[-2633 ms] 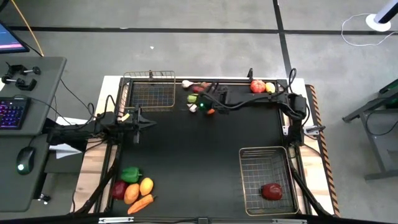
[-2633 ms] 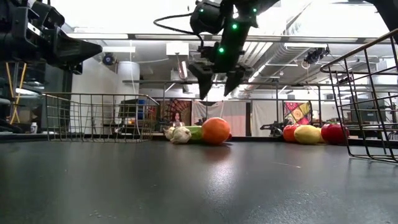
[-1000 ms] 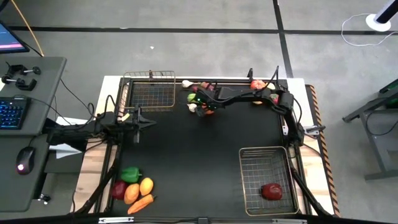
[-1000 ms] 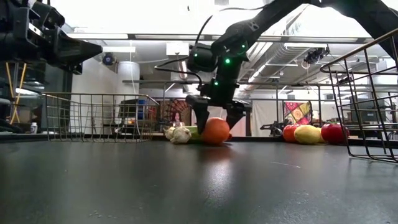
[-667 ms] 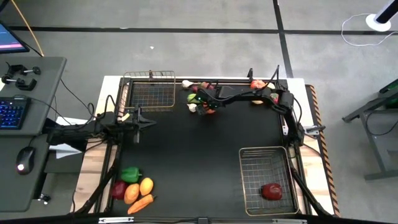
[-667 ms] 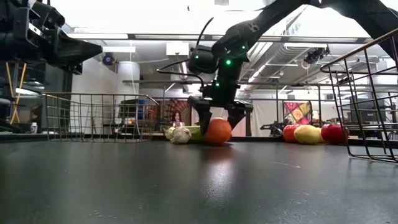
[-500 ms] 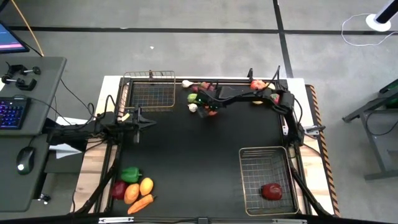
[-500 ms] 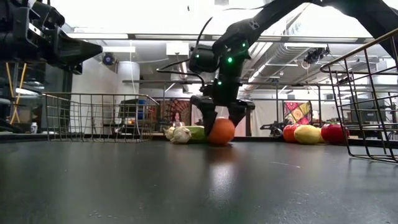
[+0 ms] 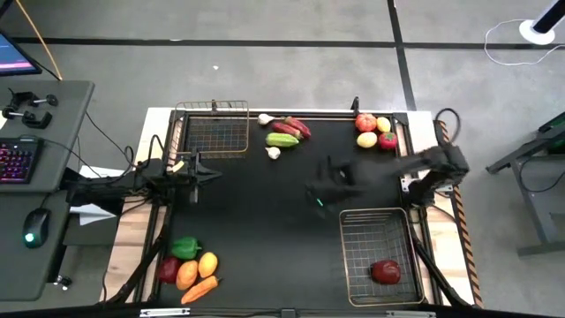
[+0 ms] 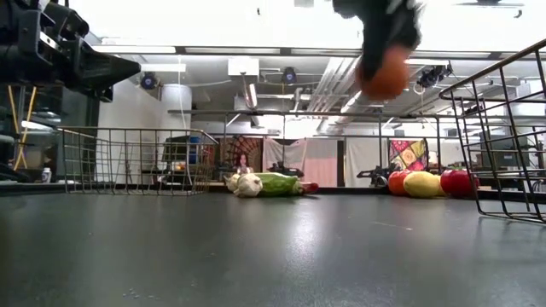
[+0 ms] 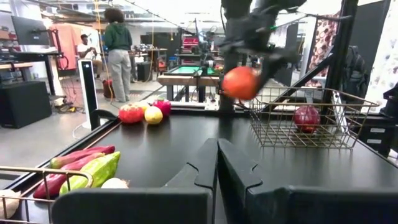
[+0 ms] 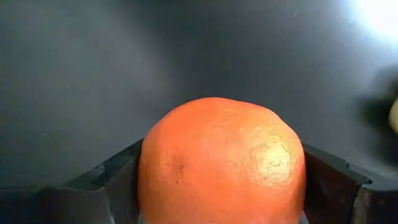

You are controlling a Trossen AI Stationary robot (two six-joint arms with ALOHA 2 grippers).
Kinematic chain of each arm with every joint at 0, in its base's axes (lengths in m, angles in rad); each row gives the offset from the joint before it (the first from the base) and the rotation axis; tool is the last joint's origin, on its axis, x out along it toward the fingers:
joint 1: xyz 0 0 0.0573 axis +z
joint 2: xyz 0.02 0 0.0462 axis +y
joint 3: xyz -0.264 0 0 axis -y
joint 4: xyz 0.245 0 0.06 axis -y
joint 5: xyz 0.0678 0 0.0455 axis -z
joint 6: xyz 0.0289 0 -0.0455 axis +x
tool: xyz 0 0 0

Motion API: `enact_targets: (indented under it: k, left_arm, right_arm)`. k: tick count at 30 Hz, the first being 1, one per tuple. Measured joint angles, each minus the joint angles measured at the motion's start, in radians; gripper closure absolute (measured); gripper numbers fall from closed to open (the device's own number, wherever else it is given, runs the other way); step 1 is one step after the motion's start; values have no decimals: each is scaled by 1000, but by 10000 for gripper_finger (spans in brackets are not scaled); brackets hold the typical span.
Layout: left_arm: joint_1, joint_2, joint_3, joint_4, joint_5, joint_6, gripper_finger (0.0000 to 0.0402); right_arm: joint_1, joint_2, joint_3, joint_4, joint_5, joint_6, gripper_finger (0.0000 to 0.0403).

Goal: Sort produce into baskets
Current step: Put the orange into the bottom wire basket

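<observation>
We see the right hand (image 10: 386, 72) clenched around an orange (image 12: 222, 163), lifted clear of the counter (image 9: 265, 230) near the frame's centre in the high view, just above and left of the right-hand basket (image 9: 378, 256), which holds one dark-red piece (image 9: 385, 271). Our left hand (image 9: 207, 176) hangs clenched and empty at centre left, just below the coppery basket (image 9: 213, 129). A cucumber (image 9: 282, 140) and garlic (image 9: 274, 153) lie at upper centre, apples and a lemon (image 9: 367, 140) at upper right, a pepper (image 9: 185, 248) and carrot (image 9: 199, 288) at lower left
</observation>
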Motion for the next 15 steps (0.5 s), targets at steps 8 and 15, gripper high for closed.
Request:
enact_targets:
  k: [8, 15]
  left_arm:
    - [0, 0, 0, 0, -2, 0, 401]
    - [0, 0, 0, 0, -2, 0, 401]
  right_arm:
    - [374, -73, 0, -224, -17, 450, 90]
    - [564, -62, 0, -196, 44, 612, 48]
